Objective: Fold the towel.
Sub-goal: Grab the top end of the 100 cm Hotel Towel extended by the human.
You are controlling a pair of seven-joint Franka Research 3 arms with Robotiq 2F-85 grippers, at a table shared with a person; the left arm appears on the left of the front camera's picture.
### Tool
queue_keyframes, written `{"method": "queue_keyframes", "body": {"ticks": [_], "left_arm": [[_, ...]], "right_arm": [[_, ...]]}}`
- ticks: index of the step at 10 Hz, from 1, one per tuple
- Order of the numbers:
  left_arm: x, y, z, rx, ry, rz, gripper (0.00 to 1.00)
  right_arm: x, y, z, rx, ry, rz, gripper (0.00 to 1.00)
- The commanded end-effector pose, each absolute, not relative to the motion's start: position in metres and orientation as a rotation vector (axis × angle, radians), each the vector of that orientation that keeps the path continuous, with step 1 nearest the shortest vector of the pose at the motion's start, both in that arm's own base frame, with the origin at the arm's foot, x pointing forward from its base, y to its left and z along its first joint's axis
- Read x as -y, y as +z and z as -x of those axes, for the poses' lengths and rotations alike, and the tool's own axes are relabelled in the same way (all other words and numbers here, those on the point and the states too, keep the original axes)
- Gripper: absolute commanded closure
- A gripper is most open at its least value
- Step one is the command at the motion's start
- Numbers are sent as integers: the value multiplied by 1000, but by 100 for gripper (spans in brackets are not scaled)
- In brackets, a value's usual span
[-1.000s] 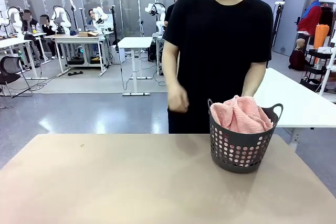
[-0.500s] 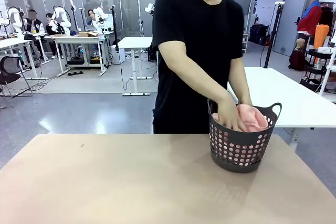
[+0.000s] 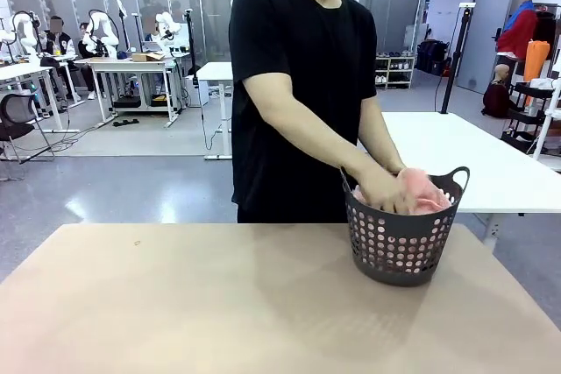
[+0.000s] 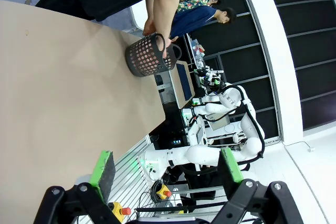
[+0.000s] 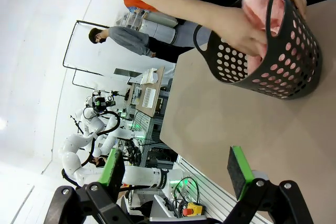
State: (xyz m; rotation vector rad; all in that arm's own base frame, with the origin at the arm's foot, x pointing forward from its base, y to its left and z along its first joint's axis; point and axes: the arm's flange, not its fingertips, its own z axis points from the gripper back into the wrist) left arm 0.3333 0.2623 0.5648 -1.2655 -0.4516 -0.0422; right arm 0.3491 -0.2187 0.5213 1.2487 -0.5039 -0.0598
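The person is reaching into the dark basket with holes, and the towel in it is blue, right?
Not quite. The towel is pink, not blue. The front view shows it bunched up in the dark basket with holes, and the person's hand is reaching in and touching it. The right wrist view shows the same pink cloth through the holes.

We see the towel (image 3: 427,188) as soft, nubbly pink cloth, bunched in a basket (image 3: 399,251) of dark grey matt plastic pierced with round holes. The counter (image 3: 202,304) is smooth, matt tan board. On the left gripper (image 4: 165,156) and the right gripper (image 5: 177,153), the fingers (image 4: 103,170) wear matt green pads on black, faintly glossy links.
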Motion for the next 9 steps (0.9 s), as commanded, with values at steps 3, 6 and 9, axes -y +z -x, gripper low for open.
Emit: {"method": "queue_keyframes", "body": {"ticks": [3,6,9], "left_arm": [[-262,565,-333,453,-45,1270,0],[-262,565,-333,453,-45,1270,0],[-262,565,-333,453,-45,1270,0]], "right_arm": [[219,523,-349,506,-60,-1250,0],[219,523,-349,506,-60,-1250,0],[219,523,-349,506,-60,-1250,0]]}}
